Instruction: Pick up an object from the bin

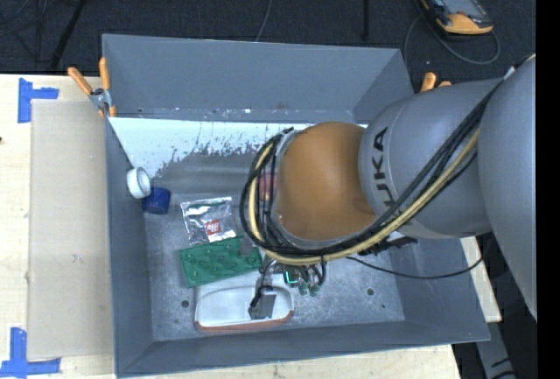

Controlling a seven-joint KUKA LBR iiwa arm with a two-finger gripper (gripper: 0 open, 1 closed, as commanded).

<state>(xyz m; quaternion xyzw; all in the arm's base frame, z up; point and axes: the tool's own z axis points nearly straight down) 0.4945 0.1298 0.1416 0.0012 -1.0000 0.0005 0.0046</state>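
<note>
The grey metal bin (254, 80) has tall sloping walls, and its loose things are gathered in the left and near half of the floor. The arm (455, 158) reaches in over the right rim and covers much of the bin's right side; its rounded orange cover (319, 180) hangs over the middle of the floor, ringed by black and yellow cables (255, 207). The largest loose thing is a pale, oval, shallow dish with a brownish rim (223, 309), which lies flat close to the near wall, a little left of centre. Just beyond it on the far side, with edges that seem to meet, lies a flat green studded plate (214, 261), tilted slightly. Further back is a crumpled clear plastic bag with something red inside (208, 218), touching or just beside the plate. The claw (264, 303) hangs below the orange cover, down at the right end of the oval dish, either on its surface or just above it. How far the claw is open cannot be told, and nothing can be seen held in it. The smallest thing, a blue piece with a white cap (147, 192), lies against the left wall, well apart from the claw. The floor is bare to the right of the claw and along the far wall.
</note>
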